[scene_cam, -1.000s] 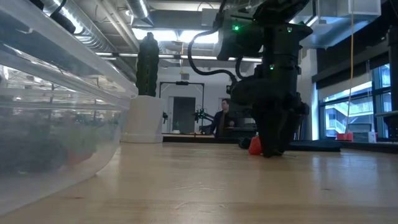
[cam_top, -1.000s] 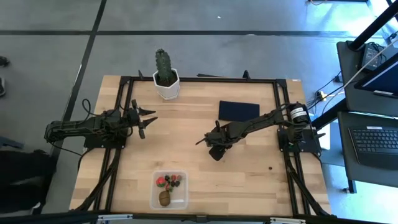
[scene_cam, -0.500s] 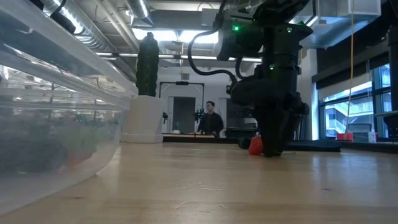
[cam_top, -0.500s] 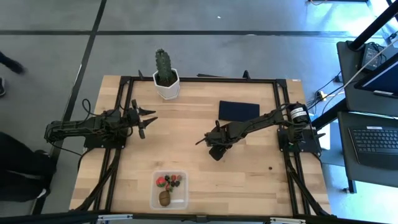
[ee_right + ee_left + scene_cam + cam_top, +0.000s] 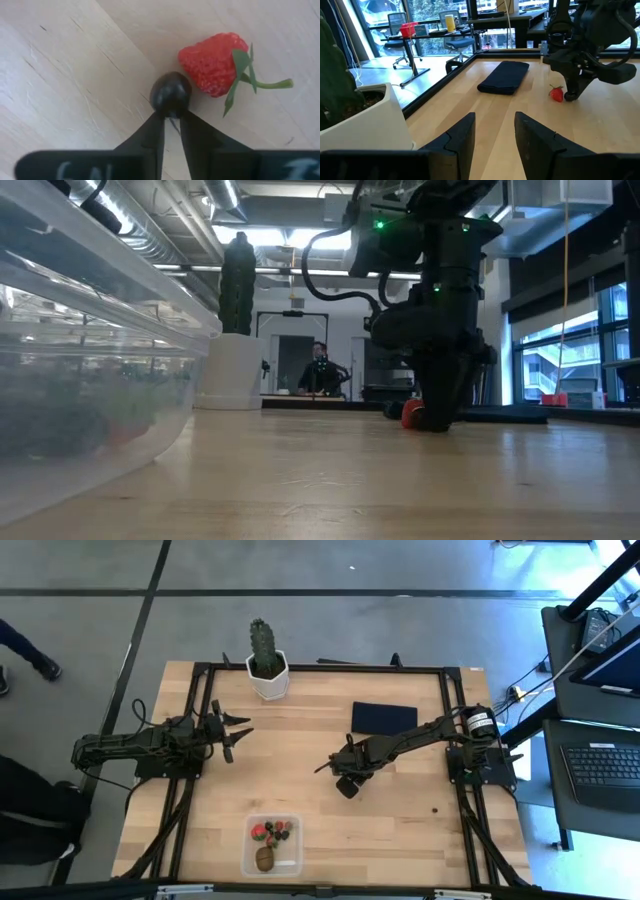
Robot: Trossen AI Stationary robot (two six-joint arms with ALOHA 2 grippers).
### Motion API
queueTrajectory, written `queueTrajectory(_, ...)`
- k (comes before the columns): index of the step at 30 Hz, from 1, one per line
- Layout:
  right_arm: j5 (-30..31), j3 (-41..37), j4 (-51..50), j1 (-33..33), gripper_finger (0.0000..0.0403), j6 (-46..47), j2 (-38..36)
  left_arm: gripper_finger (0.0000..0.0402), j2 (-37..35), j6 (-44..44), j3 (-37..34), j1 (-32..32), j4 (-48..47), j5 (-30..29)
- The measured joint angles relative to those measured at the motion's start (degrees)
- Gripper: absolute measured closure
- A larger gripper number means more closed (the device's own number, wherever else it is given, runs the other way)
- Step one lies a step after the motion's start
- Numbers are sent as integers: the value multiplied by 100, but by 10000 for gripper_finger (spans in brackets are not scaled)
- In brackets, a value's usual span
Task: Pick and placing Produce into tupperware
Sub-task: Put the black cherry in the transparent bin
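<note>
The right gripper (image 5: 171,119) has just closed its fingers on a dark berry (image 5: 171,93) at their tips, strawberry (image 5: 212,62) just beside, ready to lift toward the faraway tupperware (image 5: 272,845); the left gripper (image 5: 494,131) waits, fingers apart.

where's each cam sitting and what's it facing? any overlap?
High: overhead, straight down on table, both arms.
Low: table height, level across; right gripper by strawberry.
Left wrist: past left gripper towards right arm, cloth.
Right wrist: down past right gripper on dark berry, strawberry.
Shared: strawberry, in three views.
</note>
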Motion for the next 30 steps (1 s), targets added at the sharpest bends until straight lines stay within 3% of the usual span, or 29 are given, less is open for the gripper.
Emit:
queueTrajectory(10, -14, 2, 0, 2, 395, -132, 4, 272, 1, 0, 0, -2, -1, 2)
queueTrajectory(20, -78, 61, 38, 49, 399, -178, 16, 272, 1, 0, 0, 0, -1, 2)
queueTrajectory(30, -190, 1353, 343, 260, 401, -1172, 24, 272, 1, 0, 0, -1, 0, 1)
